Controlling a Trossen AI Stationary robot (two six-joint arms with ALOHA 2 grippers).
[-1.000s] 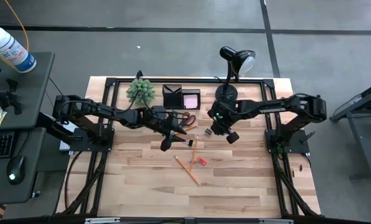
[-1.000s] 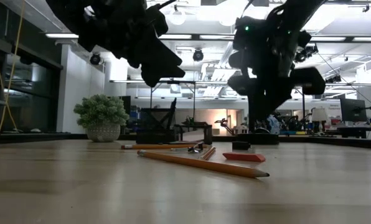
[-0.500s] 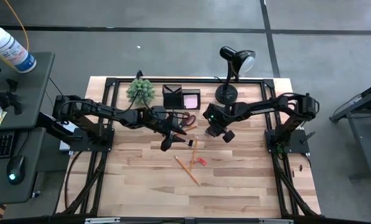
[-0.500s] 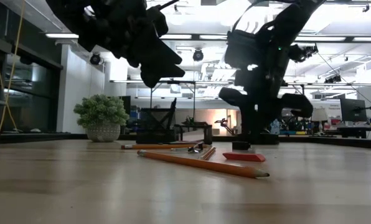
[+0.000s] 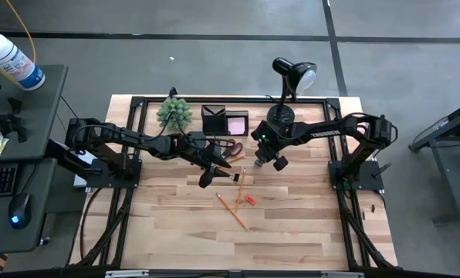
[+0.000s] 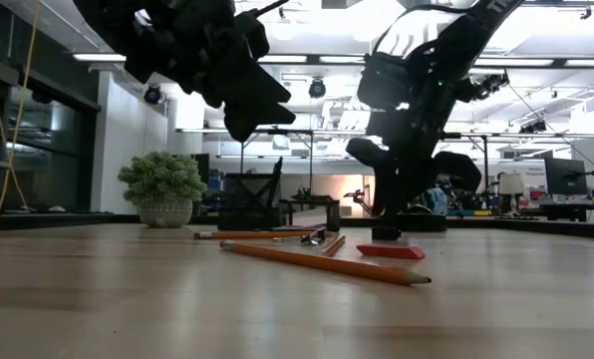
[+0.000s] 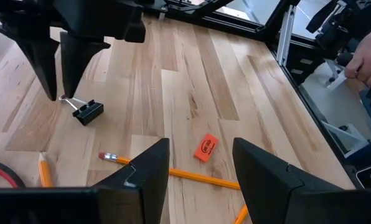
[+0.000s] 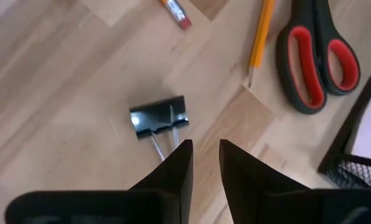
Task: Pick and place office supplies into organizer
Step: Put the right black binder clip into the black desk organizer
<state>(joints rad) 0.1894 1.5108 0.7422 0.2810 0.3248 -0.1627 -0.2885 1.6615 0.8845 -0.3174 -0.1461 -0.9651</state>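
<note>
Jaws: right gripper (image 8: 202,163) narrow, a thin gap between the fingers, nothing in it; left gripper (image 7: 198,168) moderately open, also empty.
Table (image 5: 292,232): light wood, both arms over its middle; left arm hangs above the supplies, looks to be waiting.
Right gripper position: above the binder clip (image 8: 159,117), fingers pointed down at its wire handles, not touching as far as the wrist view shows.
Organizer (image 5: 213,119): black, far side of table next to the plant (image 5: 174,113); pink sticky pad (image 5: 237,123) sits beside or in its right part, cannot tell which.
Scissors (image 8: 319,59): flat on the table just beside the organizer's corner, handles nearest the right wrist camera, blades out of frame.
Pencils: one (image 5: 231,211) lies diagonal near table centre, tip toward the front-right; another (image 5: 240,188) close to front-to-back, long axis running toward the scissors.
Eraser (image 5: 249,200): red, flat to the right of the two pencils, loose.
Clip axis: black body crosswise to the right fingers, silver handles toward that gripper.
Progress: early to middle by my read; scissors, pencils, eraser and clip all on the table, nothing held.
Left to do: close on the clip handles, carry it to the organizer, then the rest.
</note>
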